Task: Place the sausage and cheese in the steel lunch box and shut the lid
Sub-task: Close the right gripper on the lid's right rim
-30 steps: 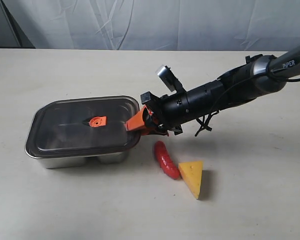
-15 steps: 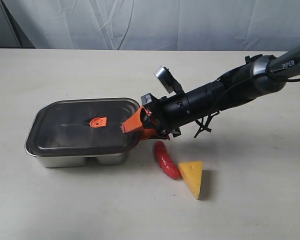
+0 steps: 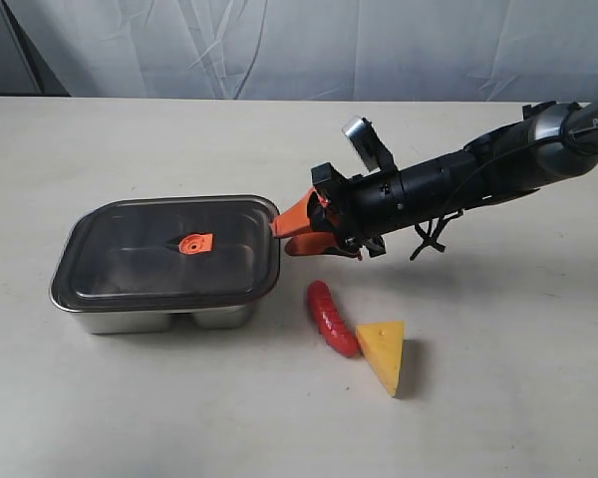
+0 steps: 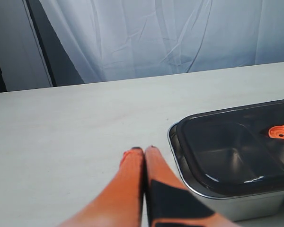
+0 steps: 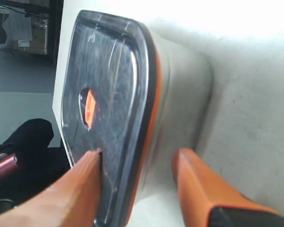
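Note:
The steel lunch box stands left of centre with the dark lid lying flat on it, its orange valve on top. On the table to its right lie the red sausage and, touching it, the yellow cheese. My right gripper is open at the lid's right edge. In the right wrist view the gripper has one finger over the lid and one beside the box wall, gripping nothing. My left gripper is shut and empty beside the lunch box.
A pale tabletop stretches round the box. A white cloth backdrop hangs behind the table's far edge. The right arm reaches in low from the right, above and behind the sausage and cheese.
The right gripper's jaws have opened off the lid's right edge, and the gripper has drawn back a little to the right. Box, lid, sausage and cheese stay put.

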